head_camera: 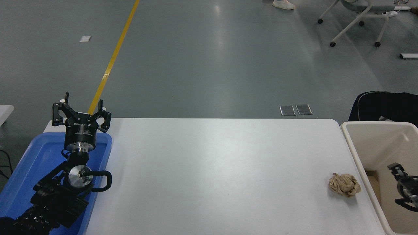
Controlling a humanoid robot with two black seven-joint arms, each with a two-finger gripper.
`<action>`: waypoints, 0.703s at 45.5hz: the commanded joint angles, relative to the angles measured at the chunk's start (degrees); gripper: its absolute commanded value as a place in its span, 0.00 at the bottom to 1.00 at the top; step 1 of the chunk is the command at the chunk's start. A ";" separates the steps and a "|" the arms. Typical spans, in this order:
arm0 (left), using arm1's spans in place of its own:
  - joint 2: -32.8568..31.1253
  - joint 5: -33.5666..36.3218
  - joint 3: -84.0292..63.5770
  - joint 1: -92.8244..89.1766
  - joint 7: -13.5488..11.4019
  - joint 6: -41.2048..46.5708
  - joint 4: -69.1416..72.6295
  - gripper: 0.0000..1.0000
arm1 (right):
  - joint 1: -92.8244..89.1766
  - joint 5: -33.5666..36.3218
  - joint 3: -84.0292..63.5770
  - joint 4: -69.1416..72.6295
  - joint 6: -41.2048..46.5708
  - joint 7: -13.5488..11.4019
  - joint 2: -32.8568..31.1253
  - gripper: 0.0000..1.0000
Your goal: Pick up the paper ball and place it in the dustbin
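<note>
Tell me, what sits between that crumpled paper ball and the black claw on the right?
Only the dustbin's near wall. In the head view the right gripper is over the bin; the paper ball lies on the table just outside it.

A: Paper ball (344, 185) – tan paper, v. wrinkly, rough, matt

B: Yep. Dustbin (356, 153) beside it – cream plastic, smooth walls, slight sheen on the rounded rim

A: Table (215, 169) – white top, smooth, satin, soft glare across the middle

B: Blue tray (19, 176) at left, plastic, glossy-ish, smooth

A: Left gripper (80, 109) – matt black fingers, black body w/ a bright machined-metal ring below it, another polished metal disc on the wrist. Cable loop nr it looks braided, cloth-like

B: Right gripper (405, 186) over the bin – black, some metal shine, rest too cut off to tell

A: Floor (209, 58) – grey, smooth, glossy, lamp reflections; yellow line (112, 58) on it looks matt
</note>
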 commanded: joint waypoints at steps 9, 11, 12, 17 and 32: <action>-0.04 0.00 0.00 -0.16 0.04 -0.01 -0.08 0.99 | 31.18 -14.56 -14.66 46.28 0.15 0.45 -19.00 0.99; -0.04 0.00 0.00 -0.16 -0.05 -0.01 -0.08 0.99 | 36.71 -17.65 -17.91 52.61 0.77 0.37 -20.06 1.00; 0.05 0.00 0.00 -0.16 -0.05 -0.01 -0.08 0.99 | 38.47 -18.26 -19.05 54.80 1.03 0.37 -20.24 1.00; -0.04 0.00 0.00 -0.16 -0.05 -0.01 -0.08 0.99 | 48.14 -18.88 -25.11 64.65 2.61 0.37 -19.71 1.00; 0.05 0.00 0.00 -0.16 -0.05 -0.01 -0.08 0.99 | 71.96 -18.62 -39.18 77.23 9.37 0.37 -11.54 1.00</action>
